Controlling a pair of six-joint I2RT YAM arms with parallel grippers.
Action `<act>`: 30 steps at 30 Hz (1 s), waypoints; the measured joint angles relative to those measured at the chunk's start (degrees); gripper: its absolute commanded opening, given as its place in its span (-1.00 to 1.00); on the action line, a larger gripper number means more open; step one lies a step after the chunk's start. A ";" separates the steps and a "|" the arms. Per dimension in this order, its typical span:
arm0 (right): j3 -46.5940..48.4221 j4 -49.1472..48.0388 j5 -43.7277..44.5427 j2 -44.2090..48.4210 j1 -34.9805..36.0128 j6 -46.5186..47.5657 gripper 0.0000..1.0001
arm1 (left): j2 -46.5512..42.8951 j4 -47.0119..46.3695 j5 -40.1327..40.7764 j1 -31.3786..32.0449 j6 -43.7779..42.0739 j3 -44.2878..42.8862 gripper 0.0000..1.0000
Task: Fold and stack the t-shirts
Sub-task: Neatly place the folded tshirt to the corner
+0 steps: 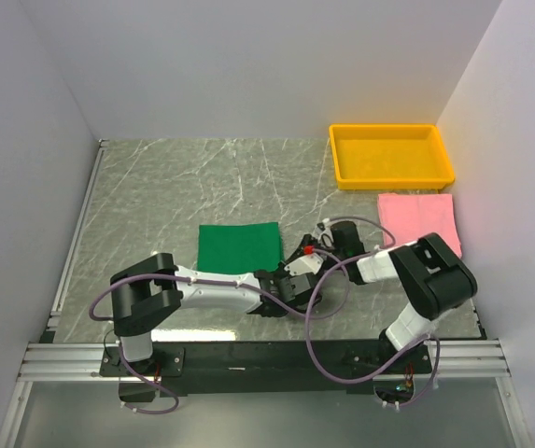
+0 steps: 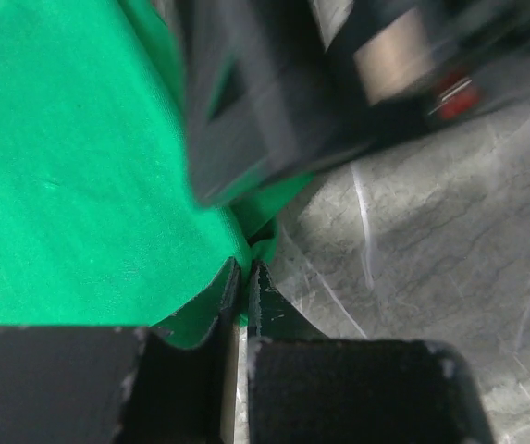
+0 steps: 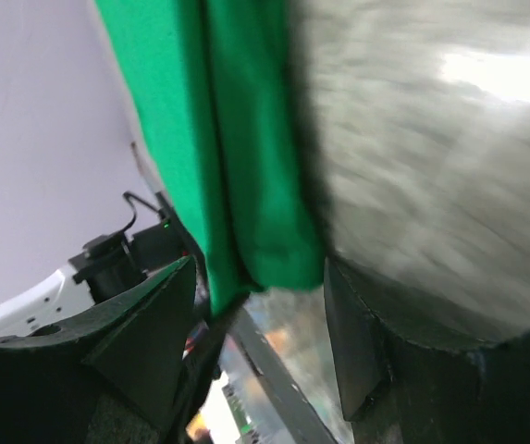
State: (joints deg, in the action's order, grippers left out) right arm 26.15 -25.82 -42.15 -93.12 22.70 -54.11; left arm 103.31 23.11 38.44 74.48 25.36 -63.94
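The dark green t-shirt (image 1: 239, 247) lies folded into a flat rectangle on the marble table, in the middle. My left gripper (image 1: 283, 278) is at its near right corner. In the left wrist view the gripper (image 2: 246, 268) is shut, with the green t-shirt's (image 2: 80, 166) corner pinched at the tips. My right gripper (image 1: 299, 254) is at the same right edge. In the right wrist view the gripper (image 3: 258, 268) is open, with the green t-shirt's (image 3: 246, 139) folded edge between the fingers. The light pink t-shirt (image 1: 418, 221) lies folded flat at the right.
A yellow plastic tray (image 1: 393, 131) stands at the back right, just behind the pink t-shirt. White walls enclose the table on the left, back and right. The two grippers are very close together; the right one (image 2: 274, 92) fills the top of the left wrist view.
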 measured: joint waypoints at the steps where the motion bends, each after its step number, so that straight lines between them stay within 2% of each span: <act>1: 0.52 -1.20 -0.20 -1.14 1.01 -0.90 0.30 | -0.22 0.02 -0.02 -0.02 0.17 0.00 -0.92; 5: 2.80 -5.27 -0.83 -5.31 4.63 -4.00 0.30 | -0.92 0.07 -0.04 -0.04 0.85 0.00 -0.92; 10: 6.21 -4.48 -0.31 -7.56 7.21 -4.33 0.25 | -2.21 0.04 -0.11 -0.04 1.16 0.02 -0.90; 14: 9.07 -0.81 1.53 -8.28 8.31 -2.29 -0.01 | -2.64 -0.15 -0.74 -0.13 1.51 0.02 -0.80; 15: 9.64 0.37 2.08 -8.39 8.39 -1.64 -0.19 | -2.69 -0.20 -0.98 -0.15 1.60 0.02 -0.77; 17: 10.58 2.93 3.10 -8.39 8.46 0.11 -0.48 | -2.75 -0.17 -1.33 -0.20 2.10 0.02 -0.62; 18: 11.06 4.31 3.56 -8.39 8.46 1.07 -0.73 | -2.82 -0.17 -1.60 -0.24 2.47 0.02 -0.57; 19: 11.52 5.60 4.04 -8.39 8.48 2.08 -0.82 | -3.04 -0.13 -2.19 -0.31 2.91 0.02 -0.46; 20: 12.11 6.86 4.57 -8.39 8.50 2.95 -1.00 | -3.28 -0.09 -2.69 -0.31 3.21 0.02 -0.39; 21: 12.55 7.96 5.05 -8.39 8.50 3.93 -1.00 | -3.67 -0.09 -3.26 -0.31 3.76 0.02 -0.33; 22: 13.22 9.31 5.55 -8.39 8.50 4.83 -1.00 | -4.17 -0.07 -3.80 -0.31 4.04 0.02 -0.14; 25: 15.56 14.19 7.15 -8.37 8.50 8.46 -1.00 | -6.71 0.07 -5.20 -0.37 4.55 0.02 0.22; 30: 20.44 23.37 11.58 -7.91 8.50 15.23 -1.00 | -15.19 -0.52 -9.60 -3.98 5.03 1.44 0.46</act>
State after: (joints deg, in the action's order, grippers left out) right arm 46.59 -2.46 -30.57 -101.03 31.20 -38.87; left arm 88.12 22.59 28.84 70.50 30.39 -62.50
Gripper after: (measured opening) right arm 0.210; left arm 0.698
